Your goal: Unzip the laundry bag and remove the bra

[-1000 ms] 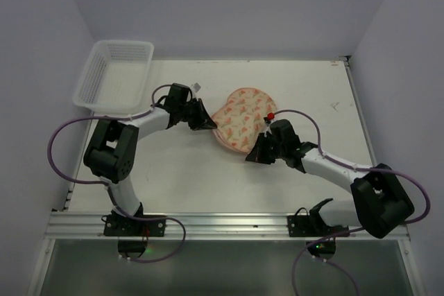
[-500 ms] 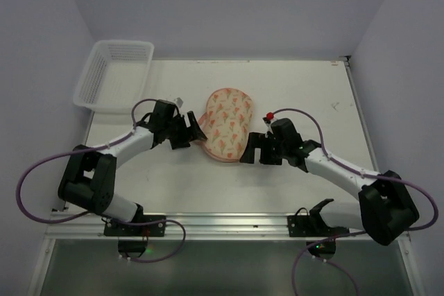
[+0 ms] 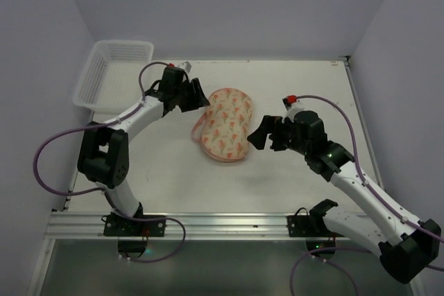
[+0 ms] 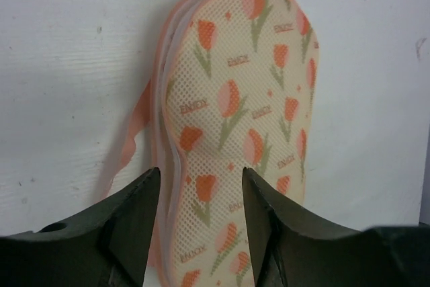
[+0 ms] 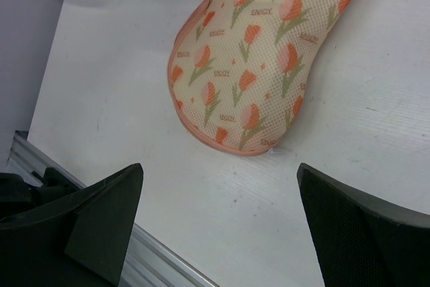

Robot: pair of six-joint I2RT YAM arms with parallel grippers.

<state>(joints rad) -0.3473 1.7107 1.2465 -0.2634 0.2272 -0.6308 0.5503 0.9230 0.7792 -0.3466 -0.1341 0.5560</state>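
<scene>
"What does the laundry bag [image 3: 225, 124] look like?"

"Oval, cream, orange tulips, pink edge. It lies mid-desk [image 3: 305, 81]. Left jaws at its 10 o'clock, partly open. Right jaws at 3 o'clock, wide. Both empty."

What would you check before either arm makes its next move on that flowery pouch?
1. Laundry bag lies flat on the table, between both arms: ok.
2. Left gripper is open and holding nothing: ok.
3. Right gripper is open wide and clear of the bag: ok.
4. Zipper pull found: cannot tell; no view shows it.
5. Bag unzipped: not ok; its edge looks closed all round.
6. Bra in sight: not ok; only the bag's printed mesh shows.
</scene>
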